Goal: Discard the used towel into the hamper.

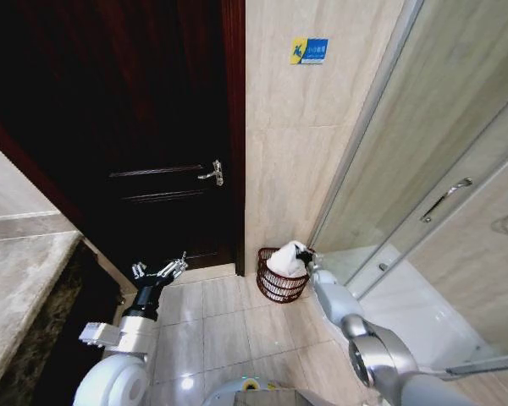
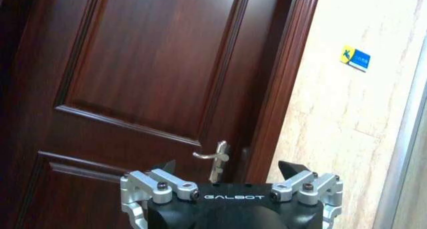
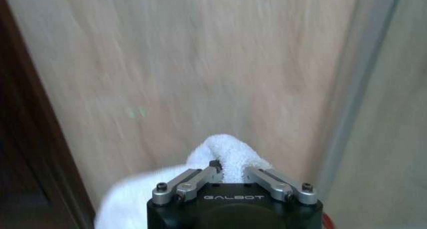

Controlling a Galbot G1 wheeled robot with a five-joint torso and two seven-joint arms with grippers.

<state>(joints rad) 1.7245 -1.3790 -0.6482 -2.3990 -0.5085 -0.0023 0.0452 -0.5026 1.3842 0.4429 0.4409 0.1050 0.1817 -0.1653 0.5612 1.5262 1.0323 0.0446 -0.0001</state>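
Note:
The hamper (image 1: 277, 282), a small dark reddish-brown wire basket, stands on the floor tiles in the corner between the beige wall and the shower door. The white towel (image 1: 289, 260) bulges up out of its top. My right gripper (image 1: 308, 255) is at the towel's right side, just above the hamper rim. In the right wrist view the towel (image 3: 220, 151) bunches around the narrow-set fingers (image 3: 200, 176), which are shut on it. My left gripper (image 1: 162, 272) hangs open and empty near the dark door, well left of the hamper.
A dark wooden door (image 1: 152, 127) with a metal handle (image 1: 212, 174) fills the left. A stone counter (image 1: 25, 296) runs along the near left. The glass shower door (image 1: 423, 169) and its sill stand right of the hamper. Floor tiles (image 1: 220, 326) lie between my arms.

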